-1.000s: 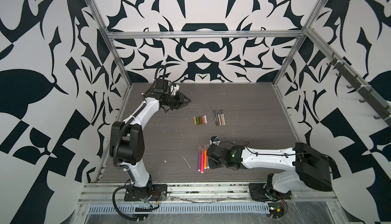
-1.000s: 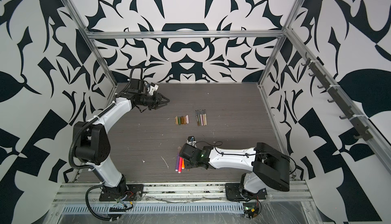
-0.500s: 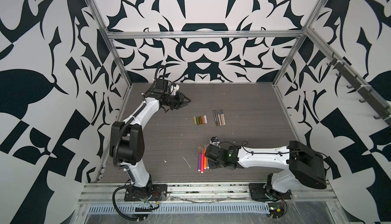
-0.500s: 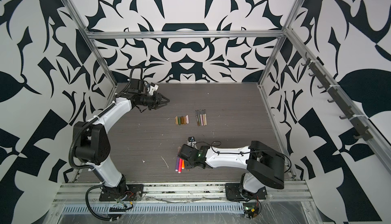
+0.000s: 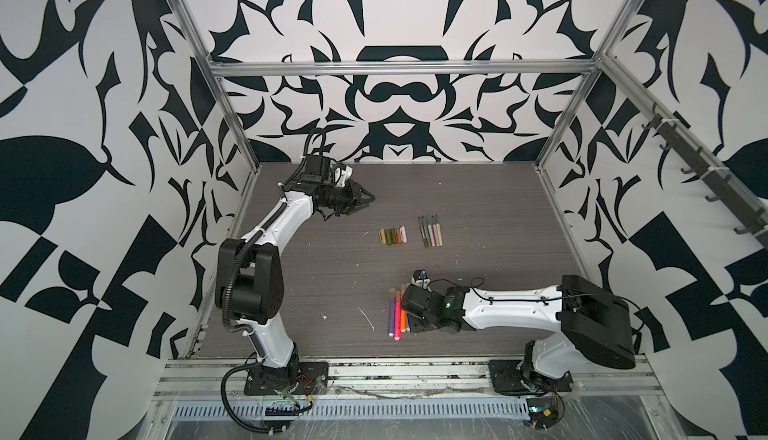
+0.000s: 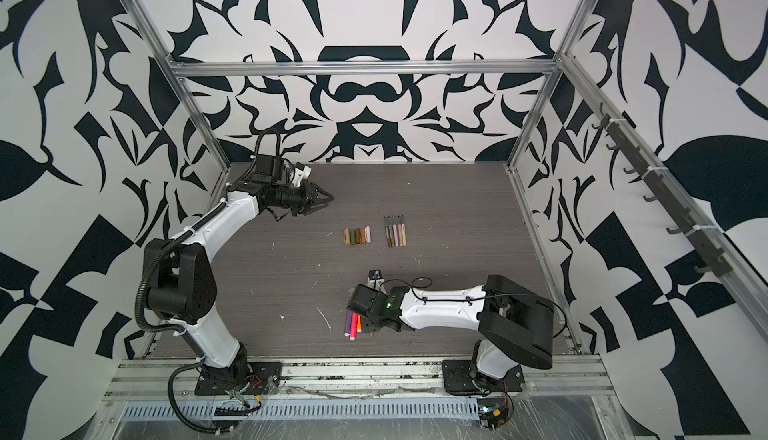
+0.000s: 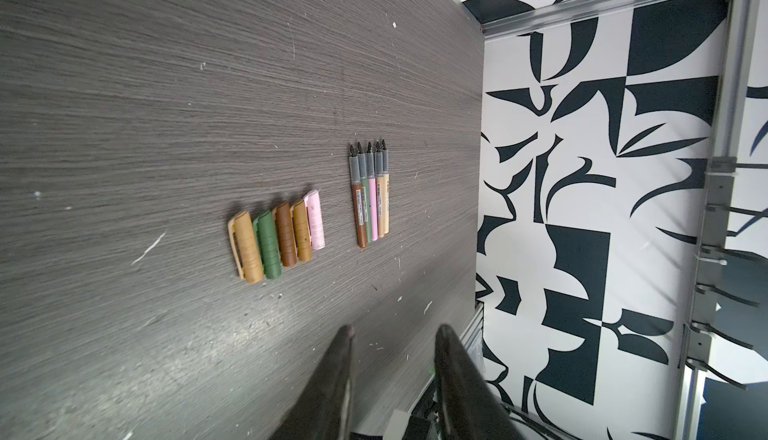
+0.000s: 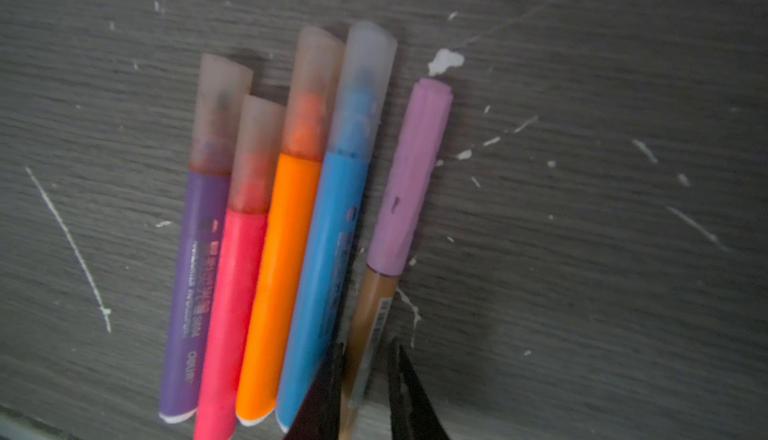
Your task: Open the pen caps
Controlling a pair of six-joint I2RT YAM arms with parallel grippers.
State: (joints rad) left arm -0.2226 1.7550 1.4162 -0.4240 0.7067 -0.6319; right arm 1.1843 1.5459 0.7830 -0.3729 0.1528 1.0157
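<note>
Four bright pens [image 8: 274,271], purple, pink, orange and blue, lie side by side with translucent pen caps [image 8: 311,97] on them. Beside the blue one lies a thin tan pen [image 8: 370,313] wearing a lilac cap [image 8: 411,176]. My right gripper [image 8: 366,344] is shut on this tan pen's body, low on the table. In both top views the right wrist [image 5: 428,307] covers that grip. Farther back, several loose opaque caps [image 5: 392,236] lie in a row, with several uncapped thin pens [image 5: 430,232] to their right. My left gripper [image 5: 370,201] hovers open and empty at the back left.
White flecks and scratches [image 8: 444,62] mark the dark wood-grain table [image 5: 498,217]. Patterned walls on aluminium posts [image 5: 552,143] close in three sides. A metal rail [image 5: 395,375] with both arm bases runs along the front edge.
The right wrist has shifted a little to the left over the near pens, and its shoulder has turned. The left arm has not moved.
</note>
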